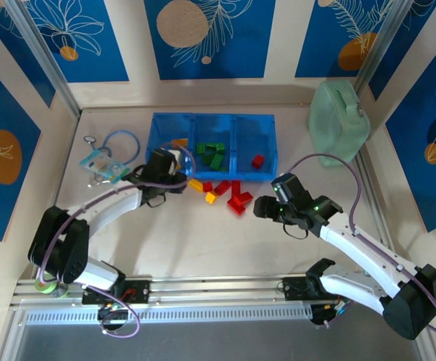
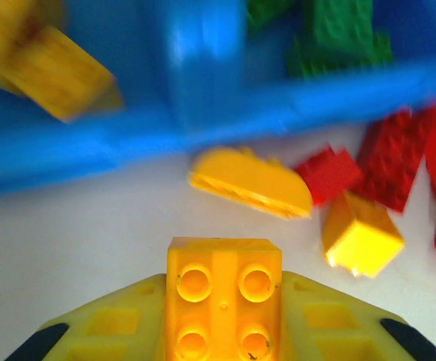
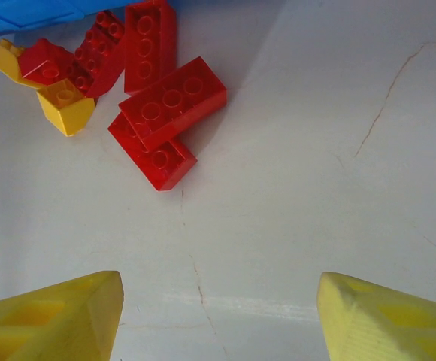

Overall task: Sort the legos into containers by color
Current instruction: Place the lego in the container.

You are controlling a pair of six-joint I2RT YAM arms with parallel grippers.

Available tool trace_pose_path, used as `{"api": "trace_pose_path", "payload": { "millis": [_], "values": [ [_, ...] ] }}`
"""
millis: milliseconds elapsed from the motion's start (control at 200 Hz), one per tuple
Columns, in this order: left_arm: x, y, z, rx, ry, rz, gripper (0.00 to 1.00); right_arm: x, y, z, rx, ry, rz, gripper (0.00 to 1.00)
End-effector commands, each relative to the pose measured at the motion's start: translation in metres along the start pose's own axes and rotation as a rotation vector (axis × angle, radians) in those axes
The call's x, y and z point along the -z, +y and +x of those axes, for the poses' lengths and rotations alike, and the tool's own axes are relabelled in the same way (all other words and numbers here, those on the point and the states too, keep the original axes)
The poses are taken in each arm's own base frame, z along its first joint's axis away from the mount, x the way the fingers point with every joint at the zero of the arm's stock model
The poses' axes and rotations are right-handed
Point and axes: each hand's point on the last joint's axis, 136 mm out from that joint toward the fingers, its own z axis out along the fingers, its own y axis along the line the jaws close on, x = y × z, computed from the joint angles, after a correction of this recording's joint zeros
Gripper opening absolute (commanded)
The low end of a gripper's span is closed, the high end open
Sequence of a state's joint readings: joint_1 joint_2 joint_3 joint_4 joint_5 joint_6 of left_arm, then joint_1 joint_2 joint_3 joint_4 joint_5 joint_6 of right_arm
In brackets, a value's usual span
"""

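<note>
Left hand clamped on a yellow brick by its flat sides, just short of the tray; likely light, rigid, slick; right hand hung open near red bricks.

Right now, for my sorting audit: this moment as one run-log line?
left fingers: shut on yellow brick | right fingers: open, above table | tray: green bricks middle, red brick right | loose: red bricks
</note>
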State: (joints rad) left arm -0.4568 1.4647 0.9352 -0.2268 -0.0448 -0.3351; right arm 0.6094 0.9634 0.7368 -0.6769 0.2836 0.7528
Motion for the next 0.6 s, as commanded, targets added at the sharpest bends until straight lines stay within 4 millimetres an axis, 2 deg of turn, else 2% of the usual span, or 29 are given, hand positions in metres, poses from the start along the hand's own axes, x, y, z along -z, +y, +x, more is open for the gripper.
{"api": "trace_pose_path", "payload": {
  "millis": [0,160,225,260,340,380,520,595],
  "values": [
    [-0.005,0.019,-0.025,0.034,0.002,-0.033,0.28,0.001,0.006,0.002,-0.006,0.003,-0.021,0.69],
    [-0.028,0.037,-0.049,0.043,0.033,-0.074,0.28,0.005,0.005,0.007,0.007,0.009,-0.003,0.69],
    [-0.035,0.040,-0.056,0.045,0.043,-0.087,0.31,0.006,0.004,0.009,0.009,0.008,0.000,0.69],
    [-0.036,0.040,-0.058,0.049,0.049,-0.092,0.38,0.007,0.003,0.010,0.007,0.008,-0.002,0.69],
    [-0.035,0.034,-0.062,0.064,0.047,-0.066,0.73,0.008,0.004,0.010,0.009,0.008,-0.003,0.69],
    [-0.032,0.030,-0.063,0.067,0.031,-0.051,0.79,0.007,0.004,0.010,0.010,0.009,-0.002,0.69],
    [-0.018,0.015,-0.052,0.042,-0.002,-0.029,0.80,0.004,0.009,0.007,0.018,0.011,-0.007,0.69],
    [-0.012,-0.004,-0.038,0.001,-0.008,0.008,0.78,-0.001,0.013,0.006,0.025,0.019,-0.011,0.69]
  ]
}}
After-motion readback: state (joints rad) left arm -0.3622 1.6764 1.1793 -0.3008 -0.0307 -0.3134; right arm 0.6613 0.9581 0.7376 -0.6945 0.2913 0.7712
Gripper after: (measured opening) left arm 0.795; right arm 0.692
